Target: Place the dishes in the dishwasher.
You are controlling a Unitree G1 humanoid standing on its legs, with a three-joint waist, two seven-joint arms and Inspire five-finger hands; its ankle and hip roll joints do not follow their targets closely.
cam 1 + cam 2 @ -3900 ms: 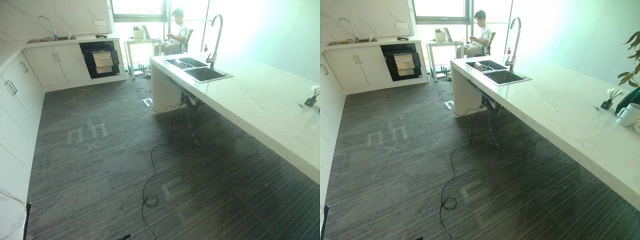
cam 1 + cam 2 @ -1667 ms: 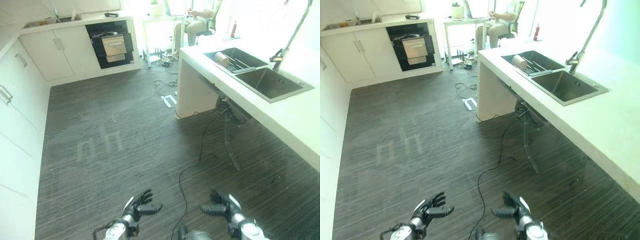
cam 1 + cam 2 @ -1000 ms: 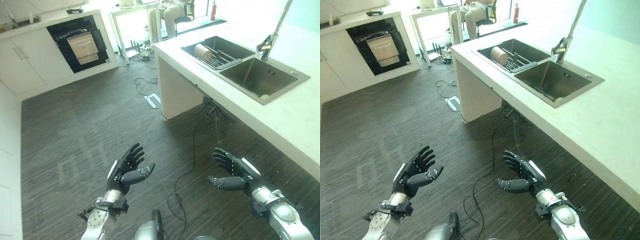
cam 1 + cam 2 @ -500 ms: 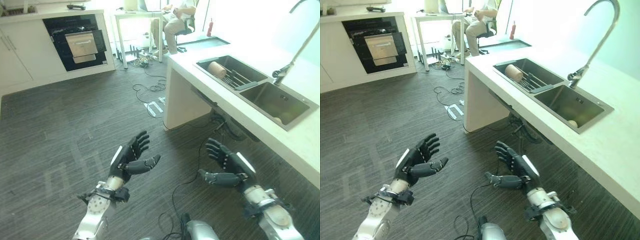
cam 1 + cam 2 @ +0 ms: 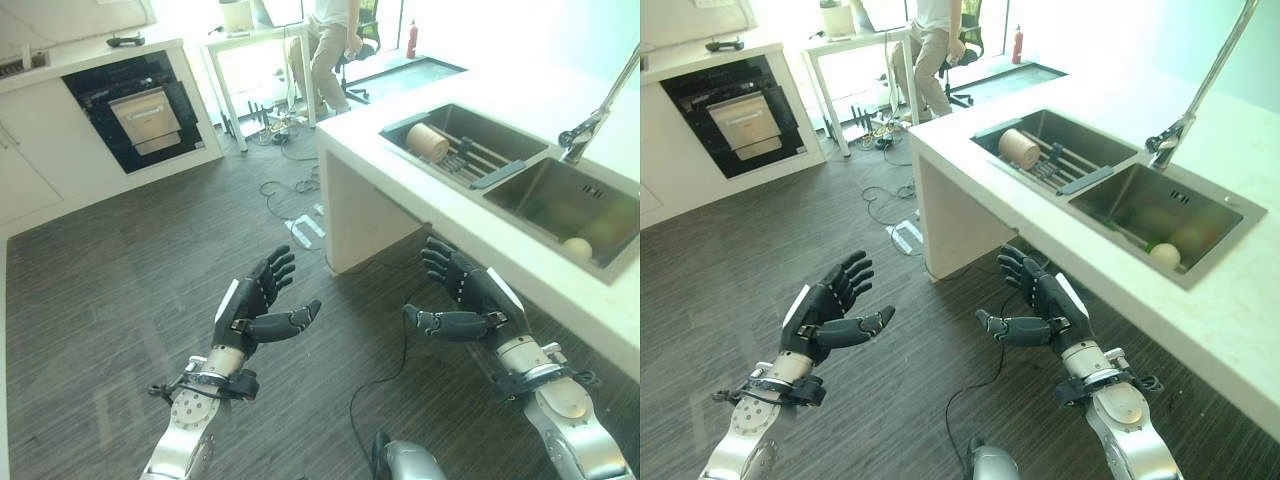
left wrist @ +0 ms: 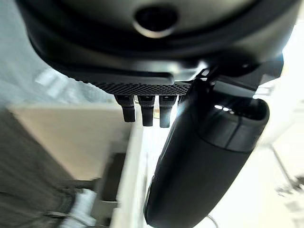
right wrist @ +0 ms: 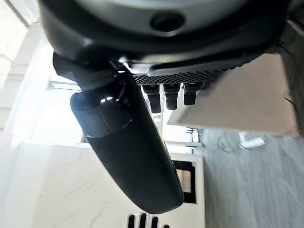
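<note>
You are in a kitchen with a dark striped floor (image 5: 120, 250) and a white counter (image 5: 1210, 320) running along your right. Both hands hang empty above the floor, palms facing each other: your left hand (image 5: 252, 310) has its fingers (image 5: 275, 275) straight and spread, thumb out toward the middle, and your right hand (image 5: 468, 300) mirrors it, fingers (image 5: 440, 262) spread and holding nothing, just beside the counter's near edge. Past the right hand, a double sink (image 5: 1185, 265) is set into the counter. Its far basin holds a rack with a tan cup (image 5: 1019, 148) lying on its side; the nearer basin holds a pale round object (image 5: 1165, 254). The open dishwasher (image 5: 145, 112) sits in the white cabinets at the far wall, well apart from both hands. A person (image 5: 325, 50) stands by a small table near the window.
</note>
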